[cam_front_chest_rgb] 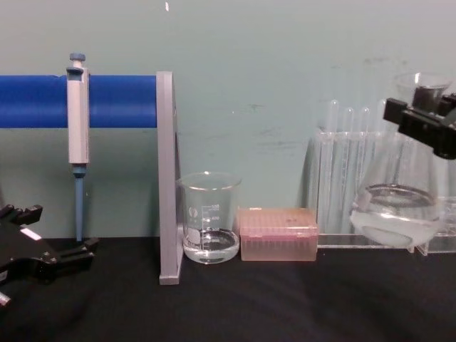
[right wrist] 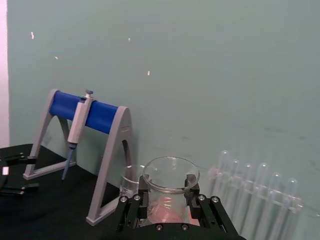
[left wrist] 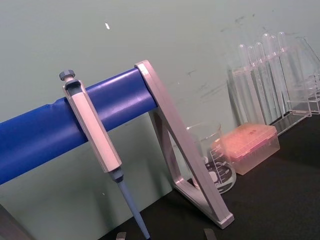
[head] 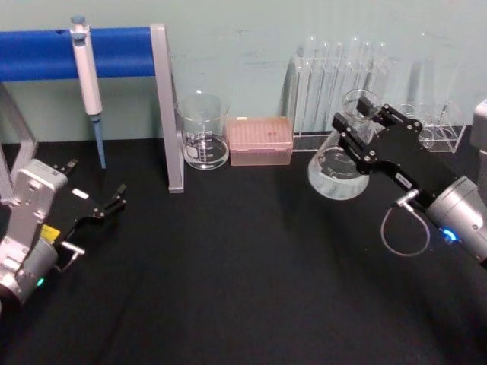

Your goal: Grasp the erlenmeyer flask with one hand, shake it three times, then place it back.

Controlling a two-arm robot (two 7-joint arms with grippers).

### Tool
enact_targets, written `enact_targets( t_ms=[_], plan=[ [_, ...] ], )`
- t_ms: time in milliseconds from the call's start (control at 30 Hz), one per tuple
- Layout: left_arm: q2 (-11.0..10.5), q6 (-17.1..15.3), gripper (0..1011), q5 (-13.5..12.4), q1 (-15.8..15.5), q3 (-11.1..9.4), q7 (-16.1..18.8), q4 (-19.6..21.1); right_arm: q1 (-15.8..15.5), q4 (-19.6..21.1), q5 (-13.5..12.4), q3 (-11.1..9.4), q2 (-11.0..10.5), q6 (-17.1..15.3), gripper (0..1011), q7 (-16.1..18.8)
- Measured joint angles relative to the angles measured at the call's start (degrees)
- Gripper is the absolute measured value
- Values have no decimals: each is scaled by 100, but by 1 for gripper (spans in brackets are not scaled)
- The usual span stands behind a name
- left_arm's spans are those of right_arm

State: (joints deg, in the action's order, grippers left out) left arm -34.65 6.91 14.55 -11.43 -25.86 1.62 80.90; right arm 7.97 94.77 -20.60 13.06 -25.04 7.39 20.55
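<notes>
Glass beaker (head: 203, 133) sits just beside the pink tip box (head: 261, 141).

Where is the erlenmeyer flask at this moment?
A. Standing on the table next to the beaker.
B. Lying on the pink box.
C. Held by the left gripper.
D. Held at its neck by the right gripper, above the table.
D: the right gripper is shut on the neck of the erlenmeyer flask, whose base hangs off the black table; the left gripper rests open at the near left.
</notes>
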Motion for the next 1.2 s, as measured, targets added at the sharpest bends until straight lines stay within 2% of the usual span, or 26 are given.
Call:
enact_targets(
  t_ms=[200, 600, 833, 1200],
  plan=[
    [0, 0, 1001, 0, 0, 0, 0, 0, 166, -170, 4, 182, 127, -35, 457, 268],
    [0, 0, 1001, 0, 0, 0, 0, 0, 696, -630, -145, 975, 441, -70, 457, 978],
    [0, 0, 1001, 0, 0, 0, 0, 0, 886, -813, -247, 1297, 539, -82, 457, 1180],
    [0, 0, 1001, 0, 0, 0, 0, 0, 1009, -947, -341, 1511, 525, -88, 457, 1252]
  ],
)
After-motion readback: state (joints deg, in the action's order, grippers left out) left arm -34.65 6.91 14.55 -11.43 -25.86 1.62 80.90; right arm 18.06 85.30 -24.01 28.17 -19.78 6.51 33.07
